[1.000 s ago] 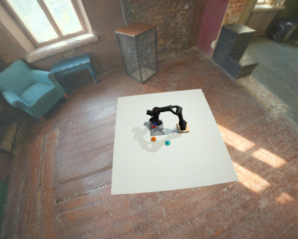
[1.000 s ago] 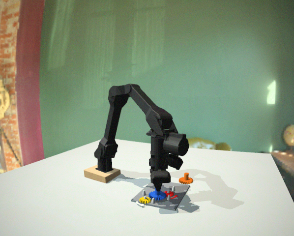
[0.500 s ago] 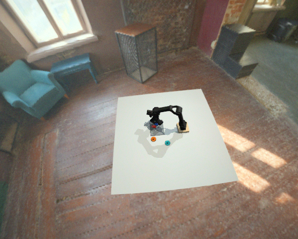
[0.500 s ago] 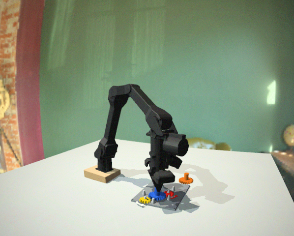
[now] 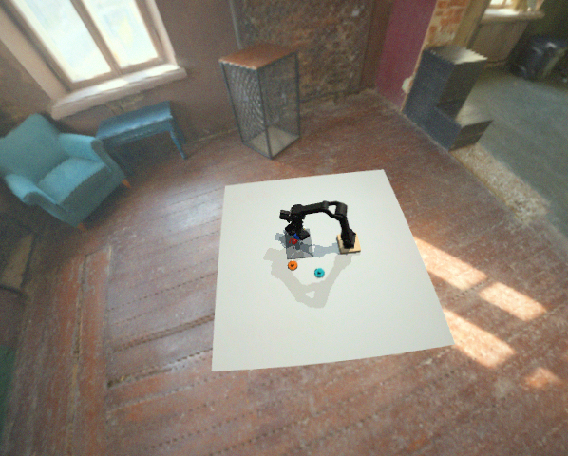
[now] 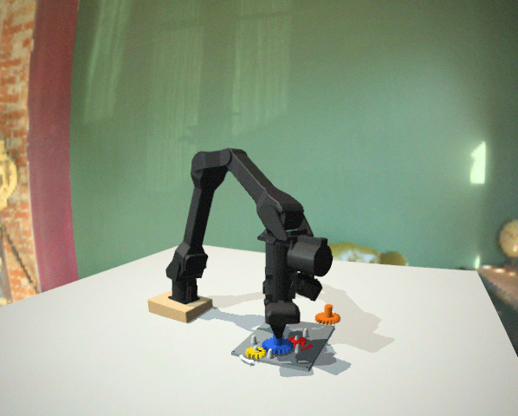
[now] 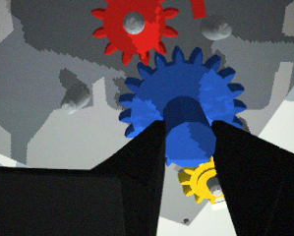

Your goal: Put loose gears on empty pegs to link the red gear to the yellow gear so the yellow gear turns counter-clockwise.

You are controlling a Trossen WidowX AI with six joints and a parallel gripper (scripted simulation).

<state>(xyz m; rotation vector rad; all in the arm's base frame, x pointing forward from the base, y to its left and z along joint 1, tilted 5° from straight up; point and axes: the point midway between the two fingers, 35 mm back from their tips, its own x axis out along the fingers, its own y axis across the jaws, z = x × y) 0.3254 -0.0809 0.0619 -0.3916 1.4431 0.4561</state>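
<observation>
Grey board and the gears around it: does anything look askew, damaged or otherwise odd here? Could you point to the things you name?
Nothing stands out. The blue gear (image 6: 276, 345) (image 7: 186, 84), its hub between the jaws, looks level over the grey board (image 6: 315, 354), between the red gear and the yellow gear. The orange gear (image 5: 292, 265) (image 6: 327, 317) stands upright. No damage shows.

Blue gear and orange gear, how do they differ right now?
The blue toothed gear is over the grey board, gripped by its stem; the orange toothed gear stands ungripped on the table. The blue gear looks wider than the orange gear. Both have upright stems.
</observation>
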